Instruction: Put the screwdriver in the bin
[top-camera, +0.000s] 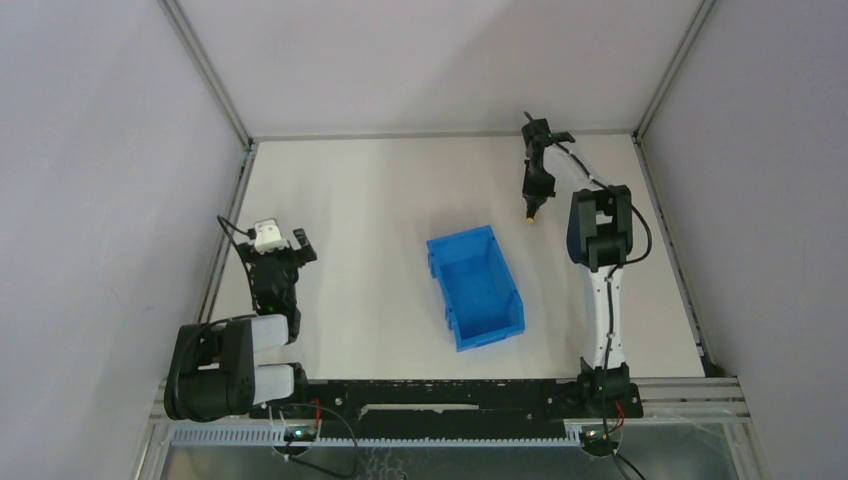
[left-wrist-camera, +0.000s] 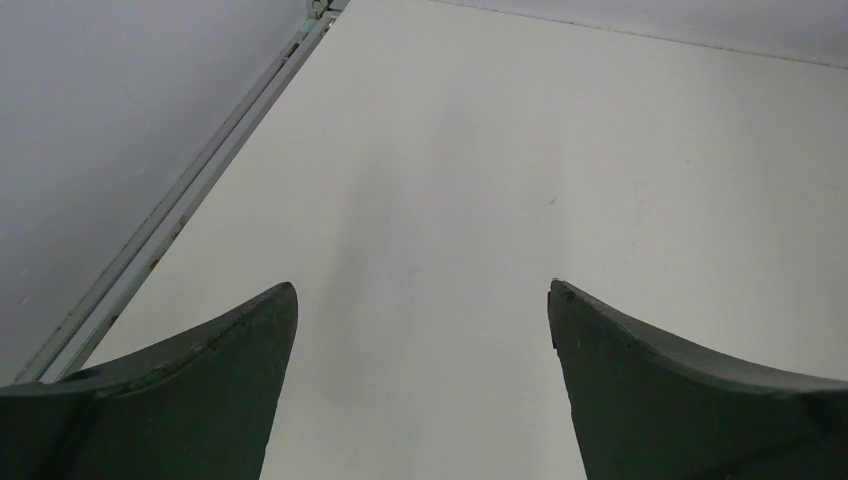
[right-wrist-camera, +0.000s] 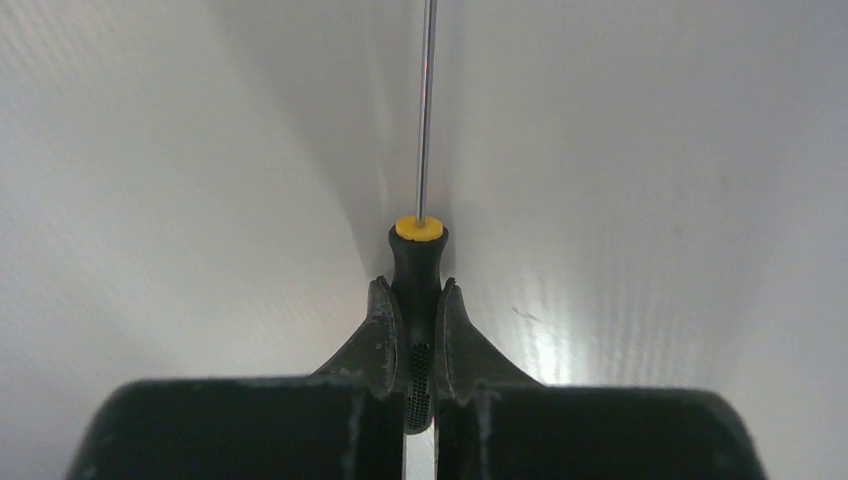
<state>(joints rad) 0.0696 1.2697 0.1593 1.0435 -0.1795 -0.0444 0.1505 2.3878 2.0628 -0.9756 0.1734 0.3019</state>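
Note:
The blue bin (top-camera: 488, 335) stands open-topped in the middle of the table. My right gripper (top-camera: 535, 200) is at the far right, beyond and to the right of the bin, pointing down. It is shut on the screwdriver's black handle (right-wrist-camera: 417, 260). The yellow collar and thin metal shaft (right-wrist-camera: 427, 120) stick out past the fingertips (right-wrist-camera: 382, 300). In the top view only the yellow end (top-camera: 531, 213) shows below the gripper, above the table. My left gripper (top-camera: 277, 252) is open and empty at the left, low over bare table (left-wrist-camera: 420, 300).
A metal frame rail (left-wrist-camera: 180, 210) runs along the table's left edge close to my left gripper. Grey walls enclose the table at the left, back and right. The right arm's upright link (top-camera: 600, 230) stands to the right of the bin.

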